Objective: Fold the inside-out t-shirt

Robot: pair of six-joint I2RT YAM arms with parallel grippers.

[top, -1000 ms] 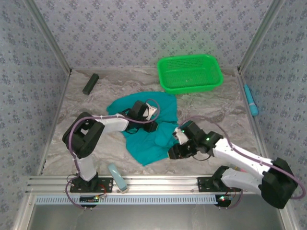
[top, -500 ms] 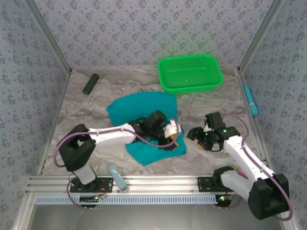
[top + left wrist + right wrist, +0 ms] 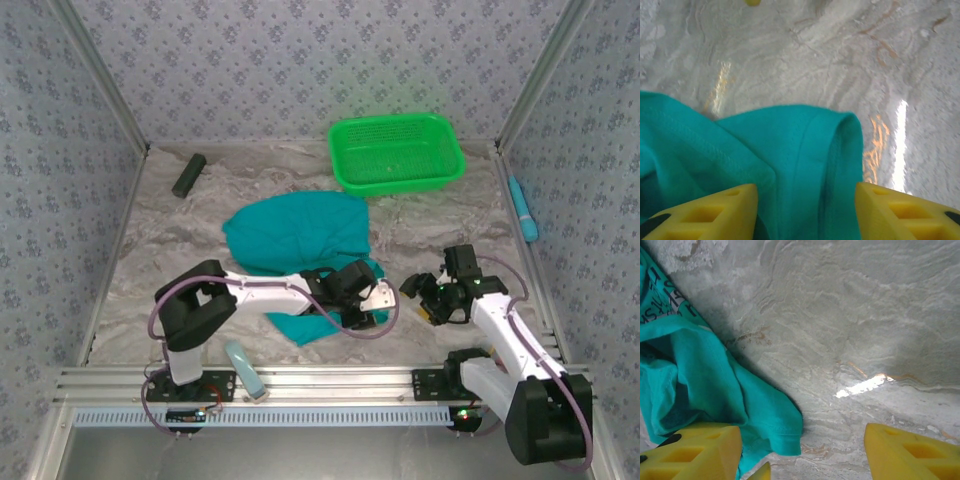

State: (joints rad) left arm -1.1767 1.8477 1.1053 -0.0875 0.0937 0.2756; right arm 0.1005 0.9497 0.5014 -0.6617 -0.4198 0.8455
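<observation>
The teal inside-out t-shirt (image 3: 295, 235) lies bunched at the table's middle, its near part running under my left arm. My left gripper (image 3: 377, 299) hovers at the shirt's near right edge. In the left wrist view the left gripper (image 3: 807, 192) is open, its yellow fingers (image 3: 715, 210) standing apart with a folded, seamed edge of the shirt (image 3: 790, 145) lying between them. My right gripper (image 3: 425, 296) sits just right of the shirt. In the right wrist view the right gripper (image 3: 801, 435) is open over bare table, with a shirt corner (image 3: 700, 370) beside its left finger.
A green mesh basket (image 3: 397, 152) stands at the back right. A dark block (image 3: 188, 175) lies at the back left, a blue object (image 3: 522, 210) along the right wall, and a pale blue object (image 3: 243, 368) on the near rail. The table (image 3: 440, 235) is marbled grey.
My left gripper slid right and nearer across the shirt to its near right edge and opened. My right gripper drew back to the right off the shirt and opened.
</observation>
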